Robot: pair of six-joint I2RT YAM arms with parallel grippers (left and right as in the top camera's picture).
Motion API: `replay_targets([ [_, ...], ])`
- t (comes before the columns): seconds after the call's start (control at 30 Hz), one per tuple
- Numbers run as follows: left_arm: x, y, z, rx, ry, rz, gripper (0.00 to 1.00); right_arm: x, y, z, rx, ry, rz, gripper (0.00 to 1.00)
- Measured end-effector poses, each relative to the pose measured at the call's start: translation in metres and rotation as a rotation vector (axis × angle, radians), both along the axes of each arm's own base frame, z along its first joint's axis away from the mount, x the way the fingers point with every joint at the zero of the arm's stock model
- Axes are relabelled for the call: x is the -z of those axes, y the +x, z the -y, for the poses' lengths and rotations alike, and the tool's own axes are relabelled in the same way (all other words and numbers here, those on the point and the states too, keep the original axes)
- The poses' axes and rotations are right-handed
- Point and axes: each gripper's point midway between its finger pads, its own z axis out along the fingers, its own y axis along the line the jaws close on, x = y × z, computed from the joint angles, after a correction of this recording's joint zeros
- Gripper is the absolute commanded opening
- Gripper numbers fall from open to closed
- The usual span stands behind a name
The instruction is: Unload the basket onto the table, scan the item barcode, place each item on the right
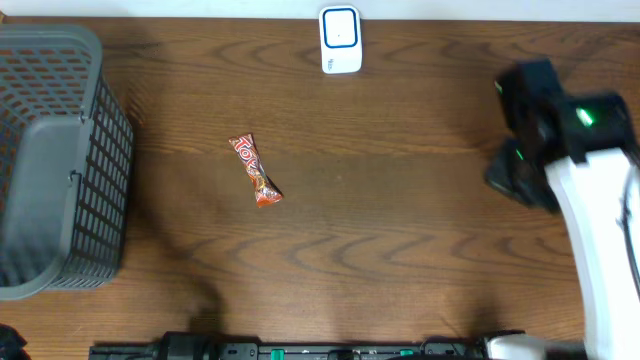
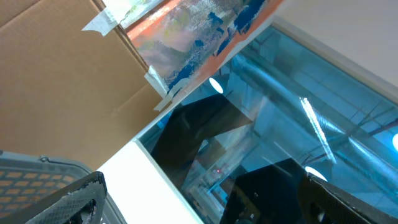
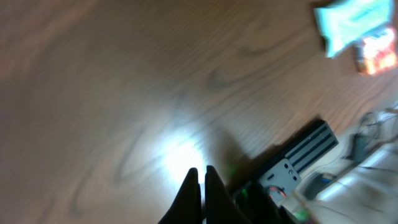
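The item, a red-orange candy bar [image 1: 255, 170], lies flat on the wooden table left of centre. A white scanner with a blue outline [image 1: 340, 40] stands at the far edge. My right arm [image 1: 600, 210] reaches in from the right side, well away from both. In the right wrist view my right gripper [image 3: 200, 180] is shut, its dark fingers pressed together with nothing between them, over bare wood. My left gripper [image 2: 202, 186] is open and empty. It points up and away from the table, with one finger [image 2: 81, 193] at the lower left and the other at the lower right.
A grey mesh basket [image 1: 60, 160] fills the table's left side. A black rail [image 1: 300, 350] runs along the front edge and also shows in the right wrist view as the rail [image 3: 305, 149]. Blurred white-blue and orange shapes [image 3: 357, 25] sit at that view's top right.
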Motion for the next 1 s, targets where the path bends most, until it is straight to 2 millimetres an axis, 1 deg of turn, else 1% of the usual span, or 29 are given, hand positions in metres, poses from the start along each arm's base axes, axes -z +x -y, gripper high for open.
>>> replay_targets([
  [0.03, -0.001, -0.001, 0.000, 0.000, 0.000, 0.005, 0.98, 0.002, -0.009, 0.007, 0.054, -0.014, 0.022, 0.01],
  [0.1, 0.000, -0.001, 0.000, 0.000, 0.000, 0.001, 0.98, 0.014, -0.051, 0.030, 0.213, -0.061, 0.017, 0.01],
  [0.2, 0.001, 0.000, 0.000, 0.000, 0.000, -0.004, 0.98, 0.031, -0.089, 0.053, 0.422, -0.106, 0.050, 0.01],
  [0.3, 0.002, 0.000, 0.000, 0.000, 0.001, -0.007, 0.98, 0.053, -0.111, 0.071, 0.607, -0.134, 0.107, 0.01],
  [0.43, 0.002, 0.000, 0.000, 0.000, 0.001, -0.010, 0.98, 0.084, -0.117, 0.084, 0.768, -0.133, 0.175, 0.01],
  [0.5, 0.002, 0.000, 0.000, 0.000, 0.001, -0.010, 0.98, 0.099, -0.117, 0.093, 0.832, -0.142, 0.199, 0.01],
  [0.57, 0.002, 0.000, 0.000, 0.000, 0.001, -0.010, 0.98, 0.108, -0.117, 0.102, 0.889, -0.161, 0.216, 0.01],
  [0.67, 0.002, 0.000, 0.000, 0.000, 0.001, -0.010, 0.98, 0.118, -0.125, 0.121, 0.987, -0.210, 0.206, 0.01],
  [0.77, 0.003, 0.001, 0.000, 0.000, 0.001, -0.013, 0.98, 0.123, -0.134, 0.141, 1.083, -0.253, 0.186, 0.01],
  [0.83, 0.003, 0.001, 0.000, 0.000, 0.001, -0.016, 0.98, 0.128, -0.140, 0.158, 1.145, -0.275, 0.168, 0.01],
  [0.9, 0.004, 0.001, 0.000, 0.000, 0.001, -0.019, 0.98, 0.133, -0.150, 0.172, 1.196, -0.287, 0.133, 0.01],
  [1.0, 0.004, 0.002, 0.000, 0.000, 0.002, -0.021, 0.98, 0.143, -0.166, 0.185, 1.271, -0.272, 0.085, 0.01],
])
